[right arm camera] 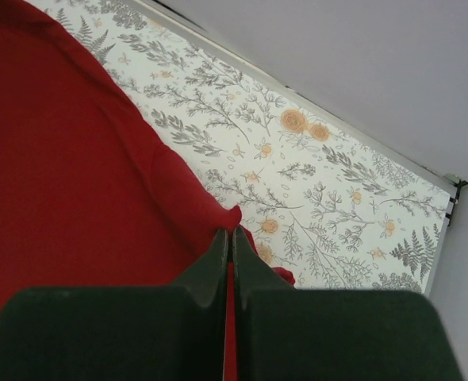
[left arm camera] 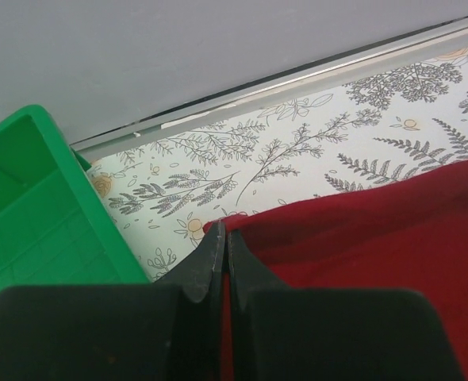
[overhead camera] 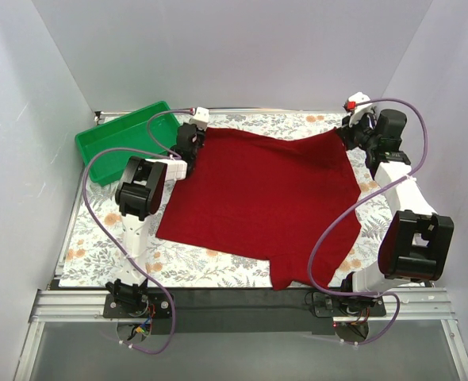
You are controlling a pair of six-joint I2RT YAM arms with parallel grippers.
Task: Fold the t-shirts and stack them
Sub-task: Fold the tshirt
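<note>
Top external: arms (overhead camera: 143,190) outstretched beside t-shirt (overhead camera: 258,198)

The t-shirt (overhead camera: 258,198) lies spread on the table (overhead camera: 91,242), the tray (overhead camera: 123,140) beside its far-left corner.

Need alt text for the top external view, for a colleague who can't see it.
A dark red t-shirt lies spread across the floral table, its two far corners pinched by the left pincer and the right pincer. A green tray sits at the table's far left corner.
</note>
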